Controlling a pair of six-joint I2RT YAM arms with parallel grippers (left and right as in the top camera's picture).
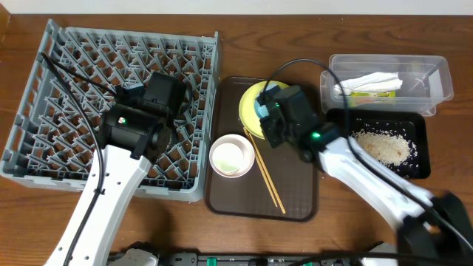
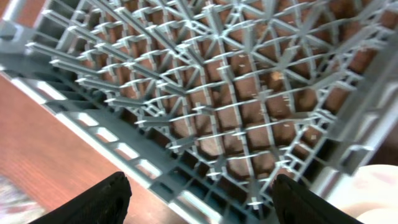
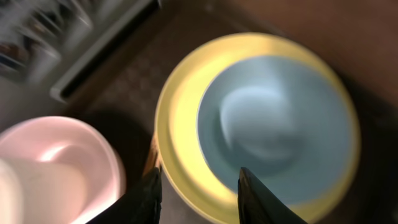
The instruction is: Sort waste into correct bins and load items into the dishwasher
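Note:
The grey dish rack (image 1: pixel 44 111) fills the left of the table. My left gripper (image 1: pixel 168 94) hangs open and empty over the rack's right part; in the left wrist view the lattice (image 2: pixel 236 93) lies under the open fingers (image 2: pixel 199 200). The yellow plate (image 1: pixel 250 96) with the light blue bowl (image 1: pixel 261 106) on it sits at the back of the brown tray. My right gripper (image 1: pixel 270 118) is open just above them; its fingers (image 3: pixel 199 194) straddle the plate's rim (image 3: pixel 180 124) beside the blue bowl (image 3: pixel 280 124). The white bowl (image 1: pixel 232 157) and chopsticks (image 1: pixel 267 177) lie on the tray. A small white cup sits in the white bowl.
The brown serving tray (image 1: pixel 295 199) lies in the middle. The clear box (image 1: pixel 437 74) at the back right holds a white napkin (image 1: pixel 373 80) and a green-and-yellow wrapper (image 1: pixel 369 93). The black tray (image 1: pixel 420 133) in front of it holds rice (image 1: pixel 380 145). The white bowl shows in the right wrist view (image 3: pixel 56 162).

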